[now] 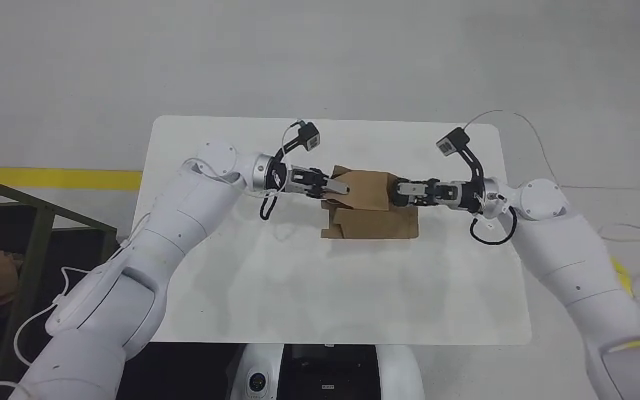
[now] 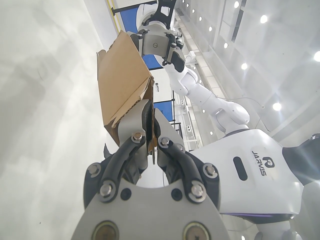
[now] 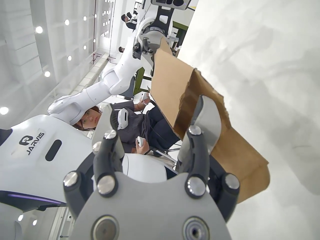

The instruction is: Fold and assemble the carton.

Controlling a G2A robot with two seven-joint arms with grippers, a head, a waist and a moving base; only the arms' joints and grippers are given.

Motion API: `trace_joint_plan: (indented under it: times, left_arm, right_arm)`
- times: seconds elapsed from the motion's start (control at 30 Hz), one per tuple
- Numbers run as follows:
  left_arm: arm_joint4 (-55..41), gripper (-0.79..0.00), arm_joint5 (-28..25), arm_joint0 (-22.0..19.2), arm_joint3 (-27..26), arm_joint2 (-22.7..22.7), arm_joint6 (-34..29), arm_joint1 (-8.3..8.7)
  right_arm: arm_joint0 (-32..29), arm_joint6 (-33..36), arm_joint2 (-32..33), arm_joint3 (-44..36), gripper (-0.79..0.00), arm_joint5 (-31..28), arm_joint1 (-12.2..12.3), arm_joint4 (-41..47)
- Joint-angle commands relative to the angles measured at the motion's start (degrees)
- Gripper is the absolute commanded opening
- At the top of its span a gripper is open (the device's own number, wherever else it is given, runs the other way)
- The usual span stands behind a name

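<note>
The brown cardboard carton (image 1: 370, 205) lies between both grippers, its long side running left to right. The left gripper (image 1: 338, 186) pinches its left flap. The right gripper (image 1: 398, 192) waits with fingers spread wide at its right end.

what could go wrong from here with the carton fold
The left gripper pinches only a thin flap edge of the carton; a pull might tear it or let it slip.
The right gripper has open jaws, so that side is unheld and the carton may sag or tilt in the air.
</note>
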Motion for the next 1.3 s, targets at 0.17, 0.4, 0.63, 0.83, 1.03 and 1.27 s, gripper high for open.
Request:
trace_joint_plan:
  times: [0.17,0.4,0.63,0.83,1.03,1.27]
  left_arm:
    - [-0.9,-0.785,-0.1,0.0,-0.2,0.3,0.1,0.01]
    - [-1.2,-0.785,-0.1,-0.2,0.1,0.1,0.1,0.15]
    - [-1.5,-0.785,-0.1,0.0,-0.4,0.2,0.1,0.23]
    - [-3.2,-0.785,0.2,0.3,-1.5,0.0,-0.2,0.05]
    - [-2.9,-0.785,0.1,0.2,-1.1,0.3,-0.1,-0.24]
    - [-2.0,-0.785,-0.1,-0.2,-0.1,0.7,0.1,-0.44]
  right_arm:
    - [0.4,0.1,-1.4,1.3,-0.397,0.1,-1.0,2.6]
    - [0.9,0.2,-3.2,2.6,-0.394,0.2,-2.3,3.3]
    - [1.6,0.4,-4.0,3.8,-0.406,0.4,-3.2,3.9]
    - [1.7,0.2,-4.2,5.4,-0.437,0.2,-4.0,5.0]
    - [1.6,0.7,-3.9,5.2,-0.446,0.7,-4.6,5.8]
    - [1.3,1.1,-2.9,5.8,-0.456,1.1,-4.8,6.2]
